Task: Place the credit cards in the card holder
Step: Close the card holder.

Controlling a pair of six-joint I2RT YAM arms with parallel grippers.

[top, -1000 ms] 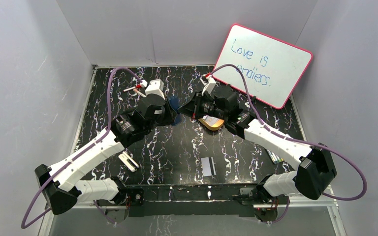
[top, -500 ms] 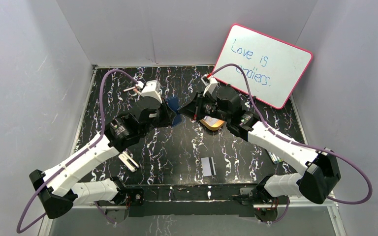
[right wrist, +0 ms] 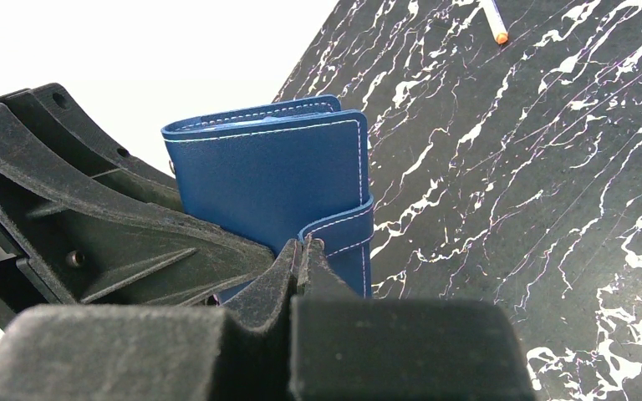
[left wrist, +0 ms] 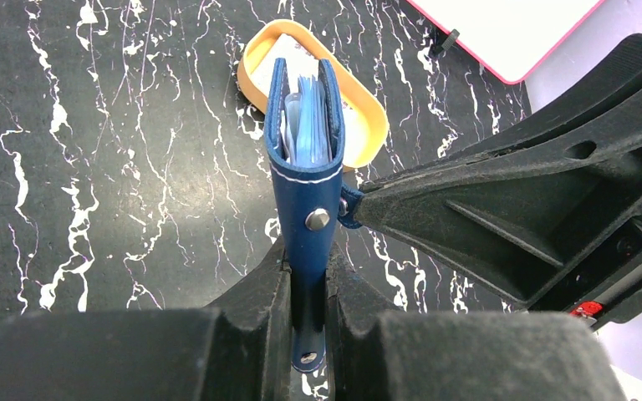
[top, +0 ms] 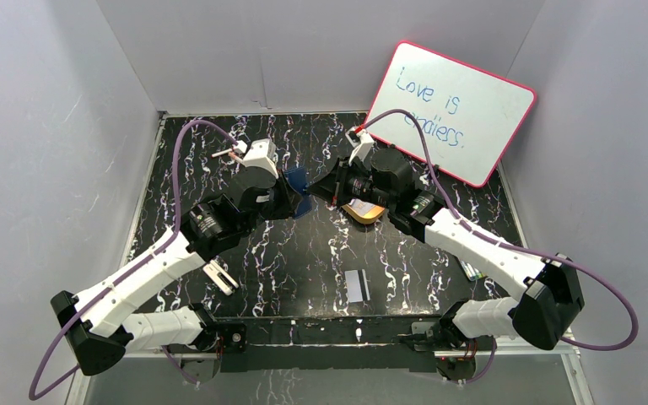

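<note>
Judging by the grips, at the opening step, with no card going in yet. Clamped on the near end of the card holder (left wrist: 305,159) with the left end effector (left wrist: 308,271); pinched shut on the snap tab (right wrist: 344,227) with the right end effector (right wrist: 303,251). Held between the two arms toward the back of the worktop (top: 304,245), seemingly lifted off it, just left of the tin (left wrist: 369,115). Stood on edge, long axis running straight away from the left fingers, mouth pointing toward the tin, with pale blue pockets showing in the narrow gap. Next, probably: pull the tab sideways to pop the snap against a firm left grip, then spread the covers. Lying flat near the front edge, well apart and untouched: one card (top: 355,285), dark stripe up.
</note>
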